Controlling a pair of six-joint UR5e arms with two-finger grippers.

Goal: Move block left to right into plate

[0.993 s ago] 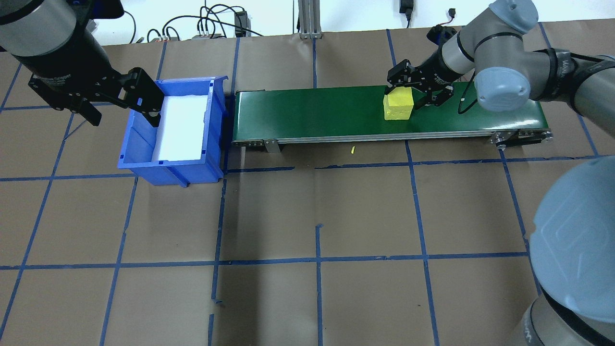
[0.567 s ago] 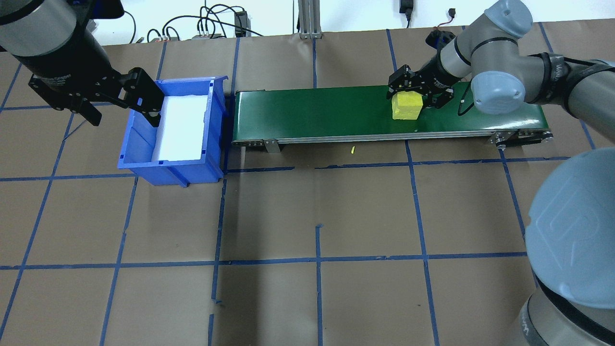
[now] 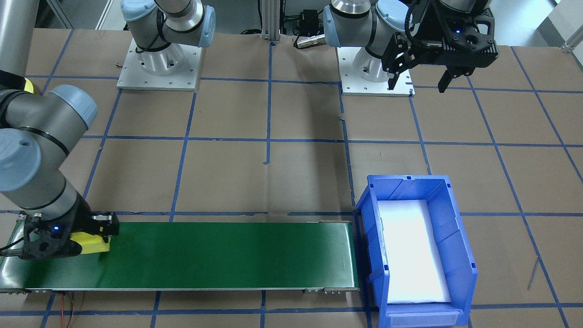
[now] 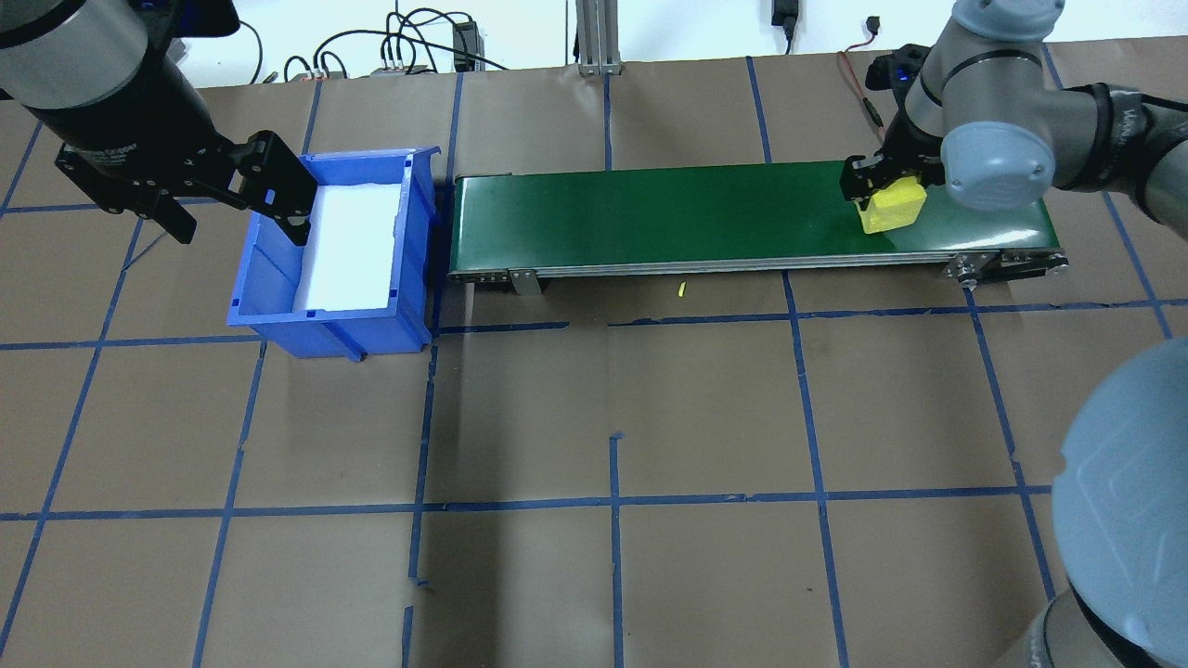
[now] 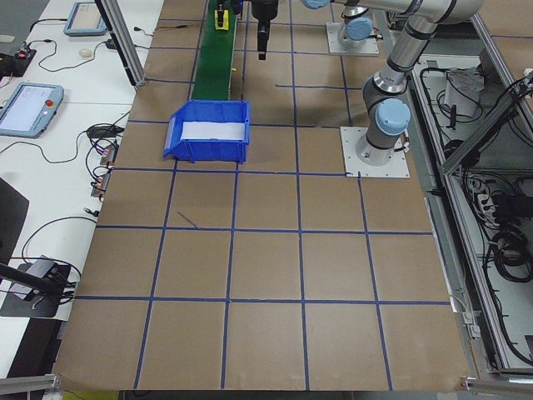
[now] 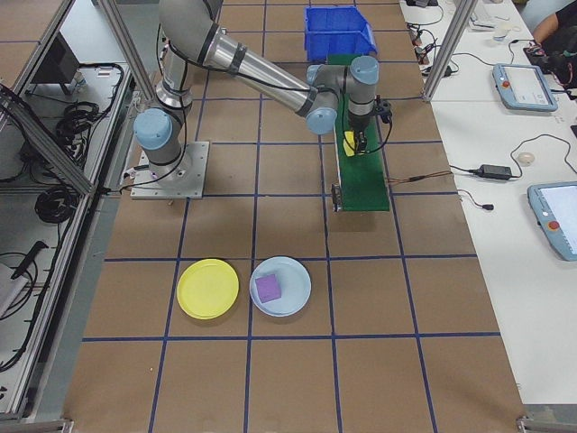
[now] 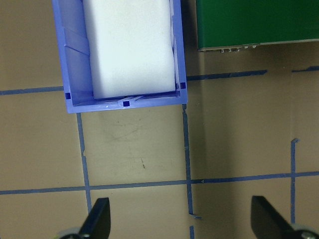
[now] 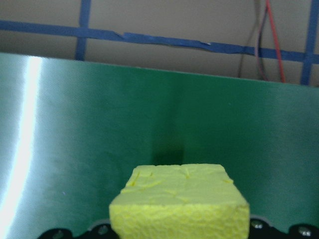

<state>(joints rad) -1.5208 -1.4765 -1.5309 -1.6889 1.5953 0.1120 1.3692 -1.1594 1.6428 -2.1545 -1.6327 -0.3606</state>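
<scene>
The right gripper [image 4: 882, 190] is clenched on the yellow block [image 4: 893, 207] above the green conveyor [image 4: 650, 218]. The yellow plate [image 6: 208, 288] lies well apart, about 7 o'clock from it in the right side view. The left gripper [image 3: 424, 82] hangs released.

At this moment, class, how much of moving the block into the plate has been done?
Done: the right gripper is shut on the yellow block, over the green conveyor's right end. In hand: carrying it. Left: placing it in the yellow plate, which is empty. The left gripper hangs open.
</scene>
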